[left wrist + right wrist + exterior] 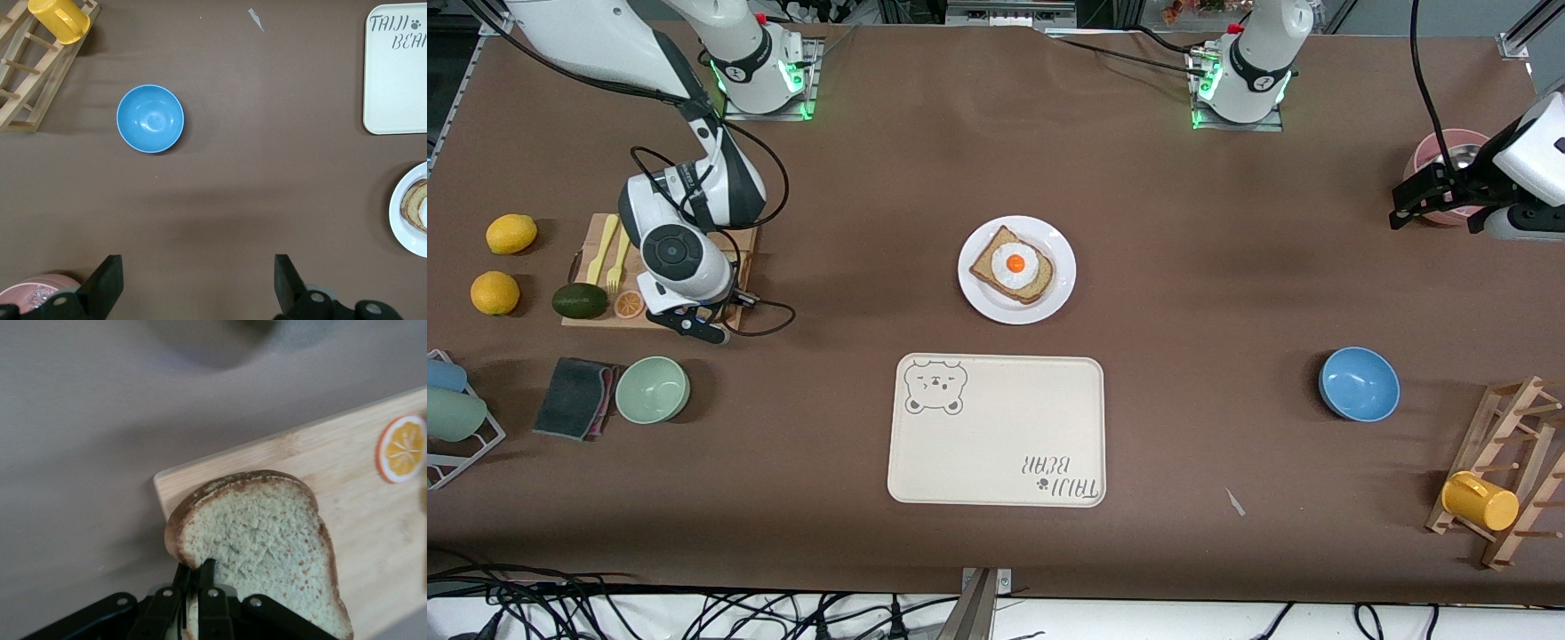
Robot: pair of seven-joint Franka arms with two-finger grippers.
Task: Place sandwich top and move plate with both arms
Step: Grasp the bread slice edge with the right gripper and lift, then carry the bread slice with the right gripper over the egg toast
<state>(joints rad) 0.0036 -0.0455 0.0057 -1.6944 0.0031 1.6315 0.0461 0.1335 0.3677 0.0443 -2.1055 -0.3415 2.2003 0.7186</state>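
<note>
Right gripper (193, 583) clamps sandwich top (267, 540) over cutting board (333, 473) — left gripper (197, 287) wide, waiting.

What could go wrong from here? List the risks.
1. The right end effector pinches the sandwich top only at its crust edge, so the slice could sag or slip during the carry.
2. Set down off-center on the egg slice, it could overhang the plate.
</note>
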